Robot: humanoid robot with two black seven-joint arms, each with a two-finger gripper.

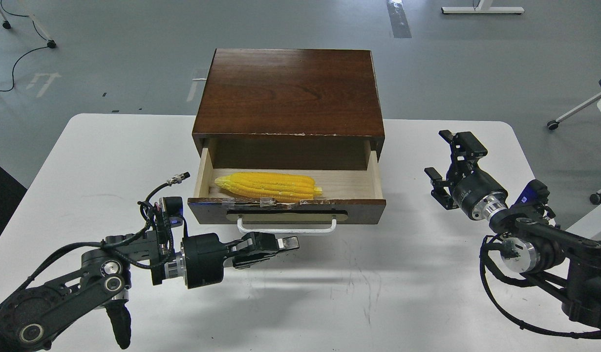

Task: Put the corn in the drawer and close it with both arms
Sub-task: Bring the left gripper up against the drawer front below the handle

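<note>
We take the open drawer [287,205] as our landmark. The corn [267,186] already lies inside it, lengthwise on the pale wood floor, close behind the drawer front and a little toward its left half, its tapered tip pointing to the left wall. So the placing looks done to us, and what remains is the push shut.

Our left gripper [273,245] hovers just in front of the drawer's white bar handle [287,228], slightly below and left of its middle, fingers pointing right along the front. Its fingers lie close together with only a thin gap, and nothing is between them. Our right gripper [444,161] stands well to the right of the drawer, over the bare white table [110,156], its two fingers spread wide and empty.

The drawer front looks stiff and solid, but its top edge is chipped and patched with tape, so we would keep off that edge. We judge the flat dark face on either side of the handle plate the best place to press, one gripper on each side, so the drawer runs straight into the cabinet [288,90] and does not jam. The cabinet may slide on the smooth table. The corn looks light and glossy, and may roll if we push sharply.
</note>
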